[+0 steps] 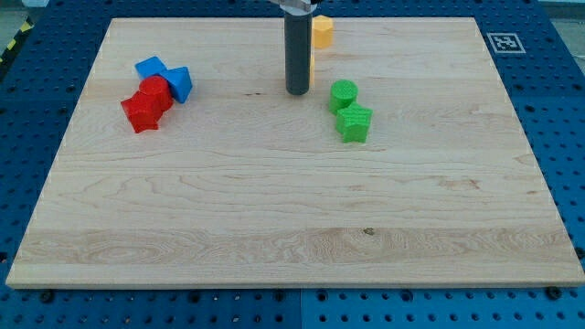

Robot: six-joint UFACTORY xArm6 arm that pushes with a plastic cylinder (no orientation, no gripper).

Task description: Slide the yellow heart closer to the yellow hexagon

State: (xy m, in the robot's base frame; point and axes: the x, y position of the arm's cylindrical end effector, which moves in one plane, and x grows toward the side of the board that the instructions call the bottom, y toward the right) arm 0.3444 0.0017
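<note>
My tip [297,92] stands on the wooden board [274,210] near the view's top centre. The yellow heart [312,67] is almost wholly hidden behind the rod; only a thin yellow sliver shows at the rod's right edge, just above the tip. The yellow hexagon [323,32] sits close above it near the board's top edge, partly covered by the rod. I cannot tell whether the two yellow blocks touch.
A green round block [343,94] and a green block [354,122] lie right of and below the tip. At the view's left, two blue blocks [151,68] [180,82] and two red blocks [156,92] [141,112] form a cluster.
</note>
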